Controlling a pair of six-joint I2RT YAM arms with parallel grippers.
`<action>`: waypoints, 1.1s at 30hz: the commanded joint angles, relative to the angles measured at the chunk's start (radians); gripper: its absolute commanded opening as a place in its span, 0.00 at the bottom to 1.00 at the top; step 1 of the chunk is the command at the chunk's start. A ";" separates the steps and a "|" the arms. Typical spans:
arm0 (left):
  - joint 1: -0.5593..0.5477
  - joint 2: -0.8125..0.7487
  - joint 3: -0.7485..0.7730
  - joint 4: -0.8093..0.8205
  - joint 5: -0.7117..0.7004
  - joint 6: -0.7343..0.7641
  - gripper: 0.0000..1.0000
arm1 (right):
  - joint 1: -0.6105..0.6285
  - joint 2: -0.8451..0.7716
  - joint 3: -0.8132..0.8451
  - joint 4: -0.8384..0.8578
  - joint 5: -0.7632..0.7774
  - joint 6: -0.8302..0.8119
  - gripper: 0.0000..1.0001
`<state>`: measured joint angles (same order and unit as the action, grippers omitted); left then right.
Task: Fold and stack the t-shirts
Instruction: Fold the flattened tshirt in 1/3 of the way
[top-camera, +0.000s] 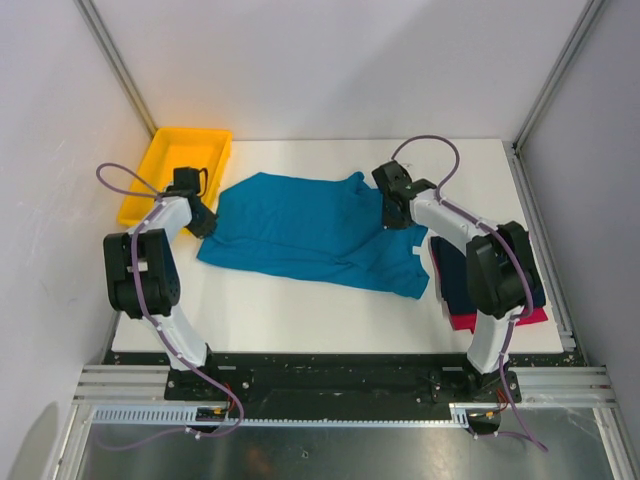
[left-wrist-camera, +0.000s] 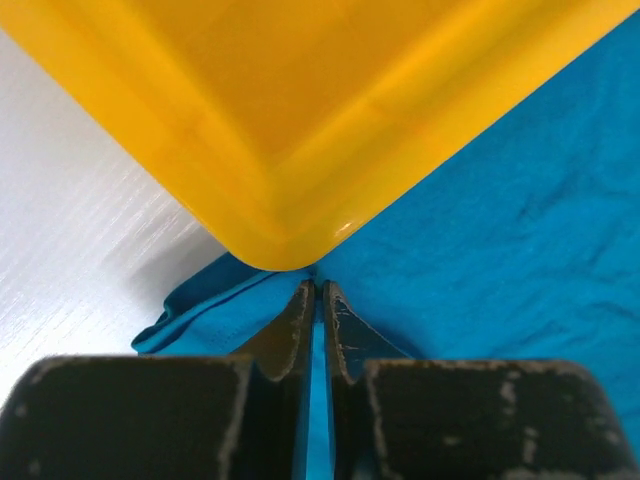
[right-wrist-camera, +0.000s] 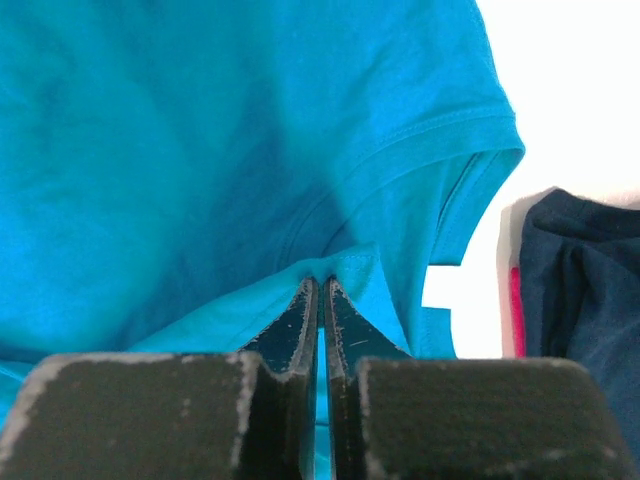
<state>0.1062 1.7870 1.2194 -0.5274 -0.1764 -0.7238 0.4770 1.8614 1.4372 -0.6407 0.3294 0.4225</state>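
The teal-blue t-shirt (top-camera: 310, 232) lies spread across the middle of the white table. My left gripper (top-camera: 200, 222) is shut on its left edge, next to the yellow tray; teal cloth (left-wrist-camera: 500, 230) is pinched between the jaws (left-wrist-camera: 319, 292). My right gripper (top-camera: 392, 215) is shut on the shirt's right side, where a fold of cloth (right-wrist-camera: 200, 180) is pinched between the jaws (right-wrist-camera: 320, 285). The dark navy t-shirt (top-camera: 462, 275) lies folded on the red-pink t-shirt (top-camera: 535, 316) at the right, partly under my right arm. Both also show in the right wrist view: navy (right-wrist-camera: 580, 280), red-pink (right-wrist-camera: 517, 310).
The yellow plastic tray (top-camera: 165, 150) stands at the back left; its corner (left-wrist-camera: 290, 240) is right in front of my left fingertips. White walls and metal posts enclose the table. The table's right edge (top-camera: 545, 250) runs just beyond the stacked shirts.
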 joint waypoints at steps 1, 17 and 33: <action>0.012 -0.016 0.040 0.042 0.065 0.051 0.14 | -0.022 0.020 0.069 0.027 -0.006 -0.038 0.11; 0.016 -0.206 -0.085 0.075 0.109 0.078 0.42 | 0.061 -0.153 -0.058 -0.030 -0.060 0.066 0.28; -0.006 -0.150 -0.179 0.080 0.148 0.046 0.29 | 0.218 -0.102 -0.238 0.103 -0.147 0.206 0.20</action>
<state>0.1066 1.6283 1.0393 -0.4648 -0.0418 -0.6735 0.6907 1.7298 1.1969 -0.5911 0.1925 0.5926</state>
